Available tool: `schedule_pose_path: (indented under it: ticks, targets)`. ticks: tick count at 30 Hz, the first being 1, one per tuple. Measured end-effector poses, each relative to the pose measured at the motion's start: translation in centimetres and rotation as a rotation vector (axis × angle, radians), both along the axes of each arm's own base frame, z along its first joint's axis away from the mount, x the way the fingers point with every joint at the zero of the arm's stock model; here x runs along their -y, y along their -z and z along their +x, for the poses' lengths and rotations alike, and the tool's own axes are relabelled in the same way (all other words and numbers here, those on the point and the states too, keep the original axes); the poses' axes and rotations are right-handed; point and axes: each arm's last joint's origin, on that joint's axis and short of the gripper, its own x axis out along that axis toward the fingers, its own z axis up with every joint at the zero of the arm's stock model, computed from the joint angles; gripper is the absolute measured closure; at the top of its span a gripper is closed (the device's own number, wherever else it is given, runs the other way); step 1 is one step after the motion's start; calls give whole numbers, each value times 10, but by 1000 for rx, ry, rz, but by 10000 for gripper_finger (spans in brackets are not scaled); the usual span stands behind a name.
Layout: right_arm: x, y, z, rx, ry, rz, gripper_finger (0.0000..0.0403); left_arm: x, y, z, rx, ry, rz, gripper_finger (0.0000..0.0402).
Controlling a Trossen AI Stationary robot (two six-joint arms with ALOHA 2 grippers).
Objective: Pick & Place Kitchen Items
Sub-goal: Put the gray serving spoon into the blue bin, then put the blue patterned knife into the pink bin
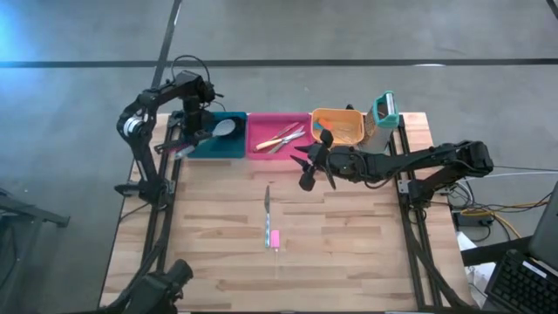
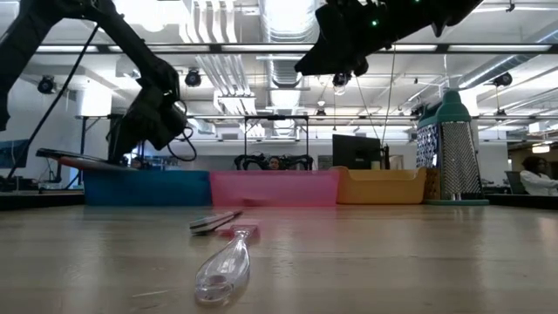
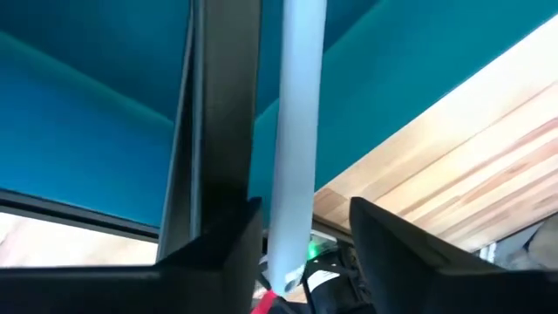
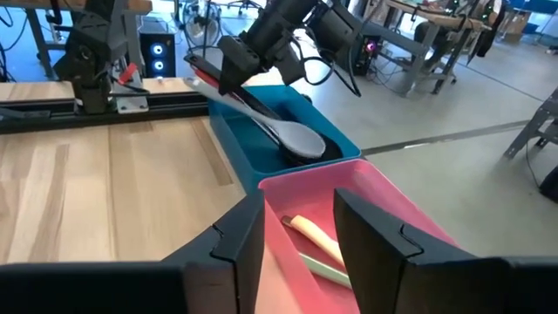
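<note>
A grey spatula (image 1: 225, 128) lies with its head in the teal bin (image 1: 231, 150) on a black spoon (image 4: 292, 150). Its handle (image 3: 292, 157) slants up over the bin's rim. My left gripper (image 1: 193, 122) is open above that rim, with its fingers on either side of the grey handle. My right gripper (image 1: 307, 166) is open and empty, above the table just in front of the pink bin (image 1: 261, 153). It points toward the pink bin (image 4: 384, 201), which holds several pieces of cutlery (image 1: 281, 138). A metal knife (image 1: 268, 208) and a pink-handled piece (image 1: 275, 237) lie on the table's middle. My left gripper stands astride the grey spatula's handle (image 3: 292, 201), near its free end. One finger (image 3: 227, 244) is close against the handle and the other (image 3: 392, 244) is clear of it. I cannot tell whether it touches the handle.
An orange bin (image 1: 338, 126) and an upright teal-and-white gadget (image 1: 384, 109) stand at the far right. A black spoon handle (image 3: 222, 105) lies beside the grey one. The wooden table (image 1: 366, 244) shows bare wood at front left and front right.
</note>
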Motion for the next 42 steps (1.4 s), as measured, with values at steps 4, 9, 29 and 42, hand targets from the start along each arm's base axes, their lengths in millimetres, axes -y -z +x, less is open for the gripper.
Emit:
schedule_pose_path:
  ticks: [4,9,29,42]
  targets:
    - [0,0,0,6,1,0,276,2,-7,-1,12,-19,24,202]
    - [1,-2,0,19,2,2,270,9,-21,-3,21,-59,75,197]
    - [1,-8,2,76,2,0,275,85,-118,-20,225,-303,386,195]
    - [1,-12,3,110,1,-6,263,181,-143,40,494,-118,313,197]
